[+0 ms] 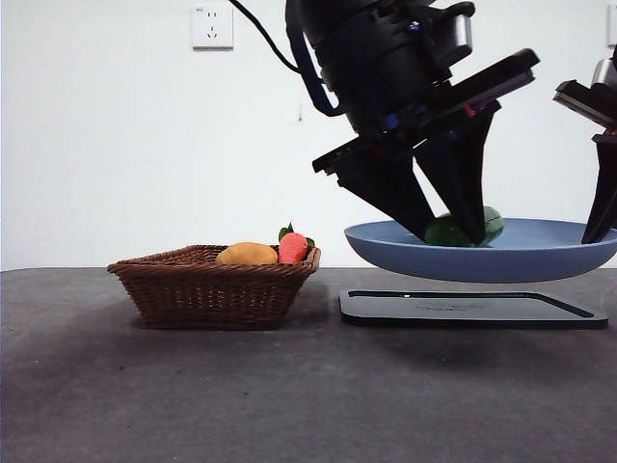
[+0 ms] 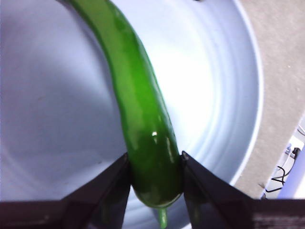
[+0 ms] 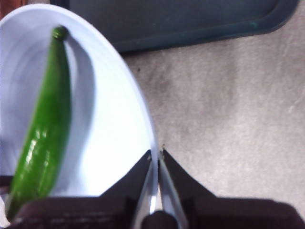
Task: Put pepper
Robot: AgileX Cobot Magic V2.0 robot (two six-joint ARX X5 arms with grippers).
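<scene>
The glossy green pepper (image 2: 143, 109) lies in the blue plate (image 1: 540, 253). My left gripper (image 2: 156, 183) is opening around the pepper's thick end, down inside the plate; in the front view it (image 1: 451, 230) is the big dark arm over the plate, with the pepper (image 1: 492, 224) showing behind its jaws. My right gripper (image 3: 156, 160) is shut on the plate's rim (image 3: 151, 143) and holds the plate above the table at the right edge of the front view (image 1: 600, 231). The right wrist view also shows the pepper (image 3: 45, 129) in the plate.
A brown wicker basket (image 1: 207, 287) stands at the left with a yellow-orange fruit (image 1: 247, 254) and a red-orange item with green leaves (image 1: 293, 247). A dark flat tray (image 1: 472, 307) lies on the table under the raised plate.
</scene>
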